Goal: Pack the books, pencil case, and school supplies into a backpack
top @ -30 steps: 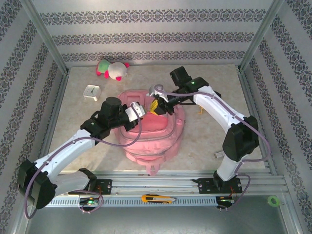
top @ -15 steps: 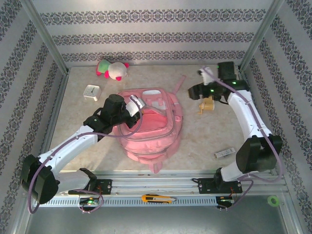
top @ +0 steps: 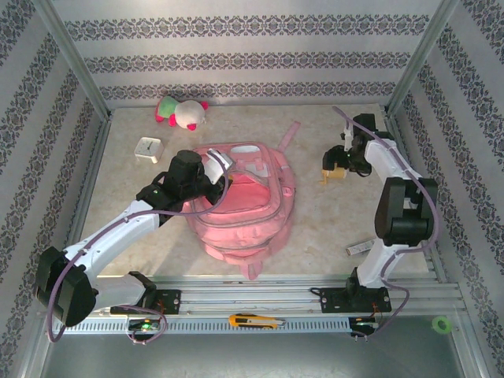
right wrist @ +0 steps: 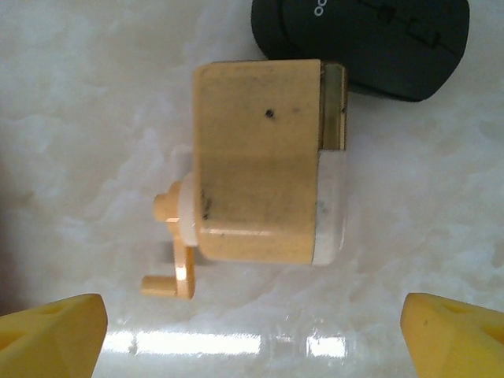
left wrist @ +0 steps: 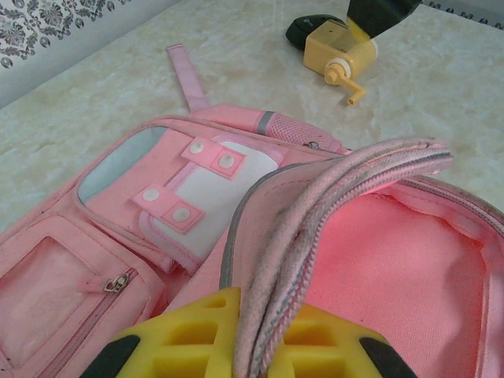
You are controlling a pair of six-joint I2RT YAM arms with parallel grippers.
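Note:
The pink backpack (top: 246, 206) lies flat in the middle with its main compartment unzipped. My left gripper (top: 218, 168) is shut on the backpack's zipper edge (left wrist: 331, 189) and holds that flap raised, its yellow fingers (left wrist: 189, 339) on either side of it. My right gripper (top: 339, 161) stands open just above a tan crank sharpener (right wrist: 264, 161), its yellow fingertips (right wrist: 55, 324) far apart. A pale grey-white bar (top: 362, 247) lies at the right front. A yellow-and-black piece (top: 256, 320) rests on the front rail. The books and the pencil case are out of view.
A black mouse (right wrist: 362, 39) lies touching the sharpener's far side. The pink-and-white plush toy (top: 181, 112) and the white clock cube (top: 147, 149) sit at the back left. A backpack strap (top: 290, 134) trails toward the back wall.
My right arm swung away from over the backpack to the right and now hovers over the sharpener. My left gripper kept hold of the backpack's flap and shifted slightly.

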